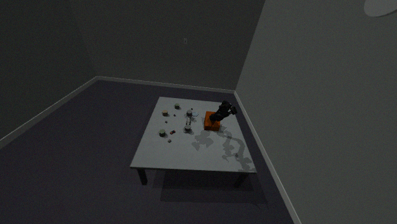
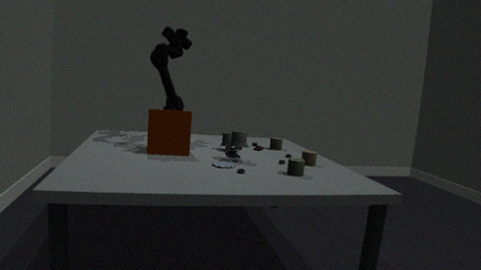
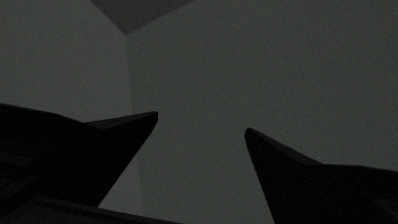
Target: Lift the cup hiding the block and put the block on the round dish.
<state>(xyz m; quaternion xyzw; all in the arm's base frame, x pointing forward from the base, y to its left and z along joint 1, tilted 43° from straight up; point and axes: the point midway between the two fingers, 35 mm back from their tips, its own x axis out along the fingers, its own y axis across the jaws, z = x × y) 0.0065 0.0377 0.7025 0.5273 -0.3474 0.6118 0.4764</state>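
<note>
I am seeing my own fingers running off the wrist picture's lower edge, with only wall behind them. The two cups (image 2: 239,139) are hiding whatever is lying beneath them. The scattered bits (image 1: 172,131) on the table (image 1: 177,158) are showing too small for me to name.

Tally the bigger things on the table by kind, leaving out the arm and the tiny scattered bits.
Cups on the balance: 2
Balance: 1
Round dish: 1
Loose short cylinders: 3
Orange pedestal: 1
Total: 8
</note>
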